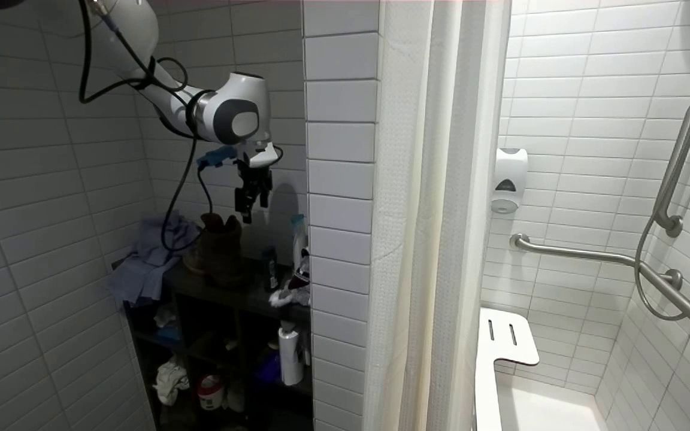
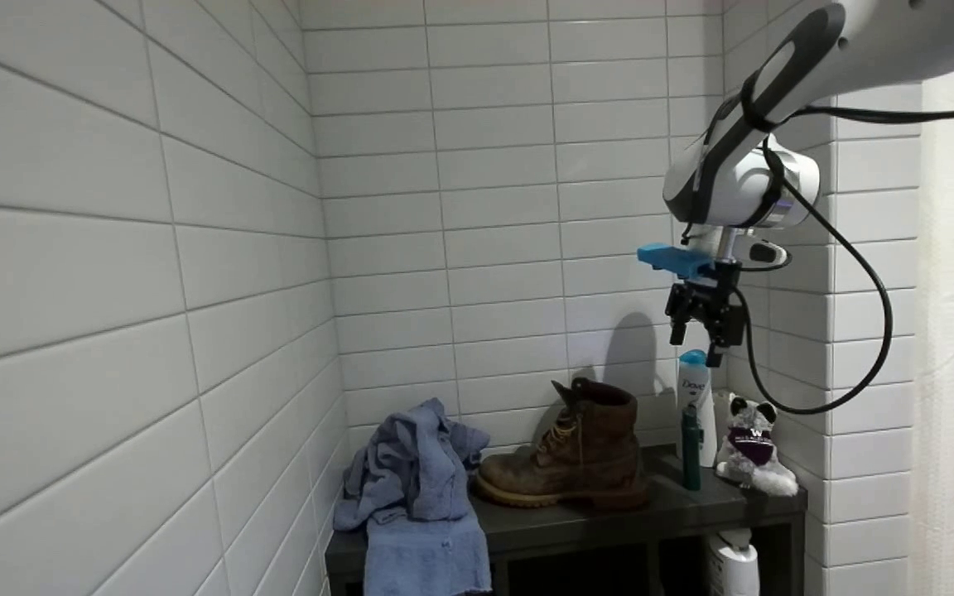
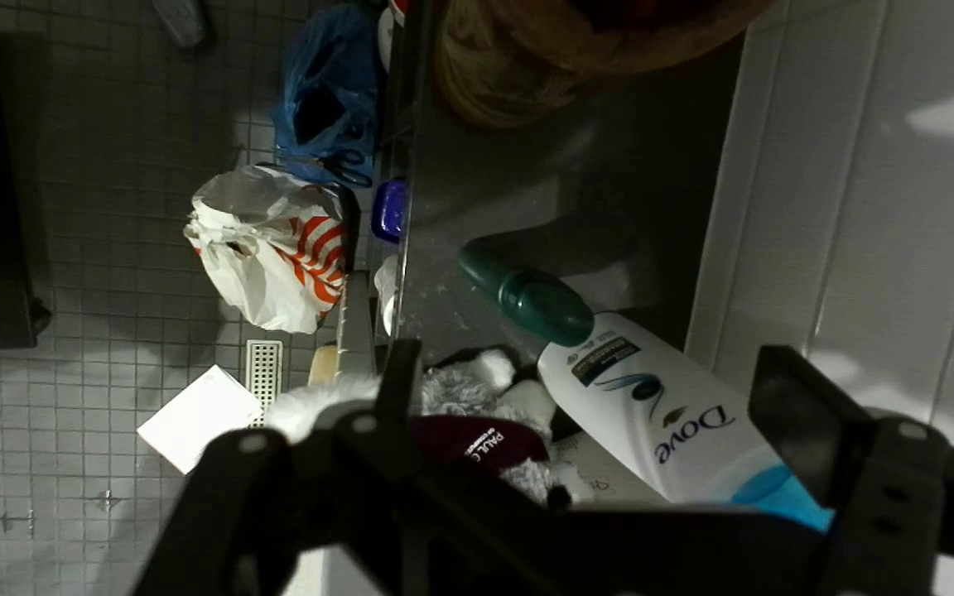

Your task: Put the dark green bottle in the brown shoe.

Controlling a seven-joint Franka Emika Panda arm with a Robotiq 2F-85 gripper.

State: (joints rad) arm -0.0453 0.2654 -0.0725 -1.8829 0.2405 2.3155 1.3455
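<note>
Wrist view: dark green bottle [image 3: 527, 294] seen from above, its top end overlapping the foot of the white Dove bottle [image 3: 651, 406]; whether the 2 touch, I cannot tell.
Bottle's spot: upright on the dark shelf unit [image 2: 564, 528] in an exterior view, between the brown shoe [image 2: 589, 451] and the plush toy [image 2: 746, 469], outside the shoe.
Gripper [image 2: 696, 348]: hanging higher than the bottle and apart from it, jaws spread wide with a gap between them.
Brown shoe: laced ankle boot, upright on its sole, collar facing up, toe towards the blue cloth [image 2: 419, 472].
Plush toy: gray and white, dark kerchief [image 3: 477, 439] at its neck, just beside the Dove bottle.
Blue cloth: heaped at the opposite end from the toy, 1 flap hanging over the front edge.
White container [image 2: 735, 571]: under the bottle's end of the shelf unit's top.
Arm [image 2: 742, 178]: white and gray, reaching in from above; black cable [image 2: 884, 314] looping beside it, blue part [image 2: 676, 260] near the gripper.
Floor [image 3: 113, 273]: small gray tiles; against them a striped plastic bag [image 3: 270, 248] and a blue bag [image 3: 332, 91], scissors [image 3: 340, 165] overlapping that bag's edge.
Curtain [image 1: 441, 239]: pale, in both exterior views; past it, a white seat [image 1: 504, 346], a dispenser [image 1: 510, 173] and 2 steel grab bars [image 1: 590, 254].
</note>
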